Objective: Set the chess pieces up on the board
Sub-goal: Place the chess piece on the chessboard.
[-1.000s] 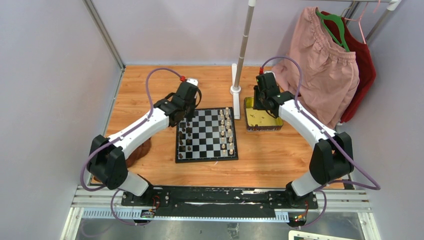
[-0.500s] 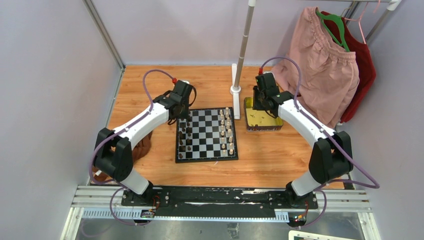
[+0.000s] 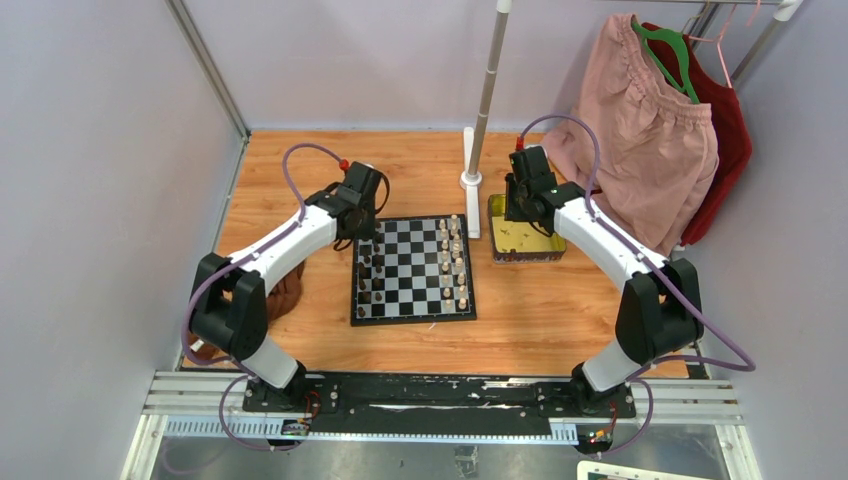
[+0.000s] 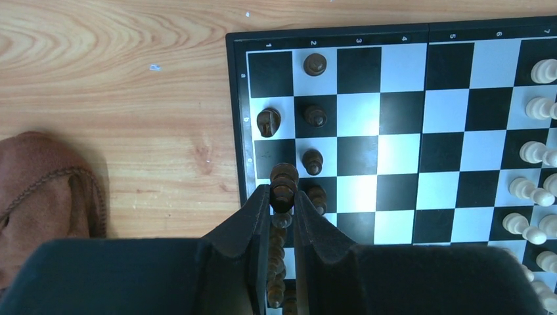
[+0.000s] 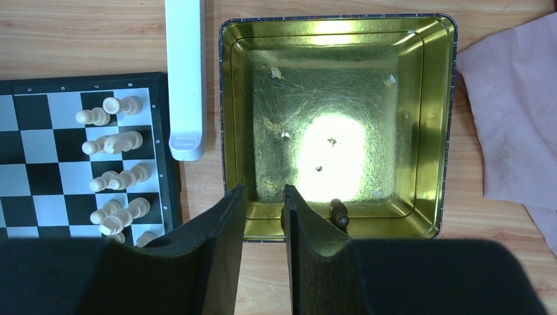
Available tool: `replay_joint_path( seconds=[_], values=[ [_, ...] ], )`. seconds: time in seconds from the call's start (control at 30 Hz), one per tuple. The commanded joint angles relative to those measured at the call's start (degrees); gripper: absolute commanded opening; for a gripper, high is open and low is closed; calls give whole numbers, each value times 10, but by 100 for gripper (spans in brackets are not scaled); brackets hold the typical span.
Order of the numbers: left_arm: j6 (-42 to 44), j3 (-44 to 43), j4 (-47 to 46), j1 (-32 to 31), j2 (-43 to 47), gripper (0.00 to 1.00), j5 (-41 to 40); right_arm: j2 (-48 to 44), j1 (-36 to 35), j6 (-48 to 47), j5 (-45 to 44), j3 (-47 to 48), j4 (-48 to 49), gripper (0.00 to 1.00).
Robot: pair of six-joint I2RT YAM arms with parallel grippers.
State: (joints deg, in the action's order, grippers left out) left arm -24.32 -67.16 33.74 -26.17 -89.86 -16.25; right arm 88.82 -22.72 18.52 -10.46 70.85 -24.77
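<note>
Left hand (image 4: 282, 200) is clamped tight on a dark chess piece (image 4: 284, 176), upright at the board (image 4: 358, 69)'s left edge column, beside other dark pieces (image 4: 314, 117). Cream pieces (image 4: 533, 98) line the board's right side. Right hand (image 5: 263, 197), fingers parted and empty, hovers at the gold tray (image 5: 433, 118) just right of the board, with a stray dark piece (image 5: 338, 213) inside.
</note>
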Motion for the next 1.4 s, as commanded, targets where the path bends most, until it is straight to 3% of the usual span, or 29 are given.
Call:
replay_joint_path(
  seconds=[0.0, 1.37],
  values=[
    [-11, 20, -20, 6, -2, 7, 3, 3, 8, 7, 0, 14, 5, 32],
    [-12, 93, -126, 8, -26, 11, -32, 19, 7, -1, -3, 22, 3, 32]
  ],
)
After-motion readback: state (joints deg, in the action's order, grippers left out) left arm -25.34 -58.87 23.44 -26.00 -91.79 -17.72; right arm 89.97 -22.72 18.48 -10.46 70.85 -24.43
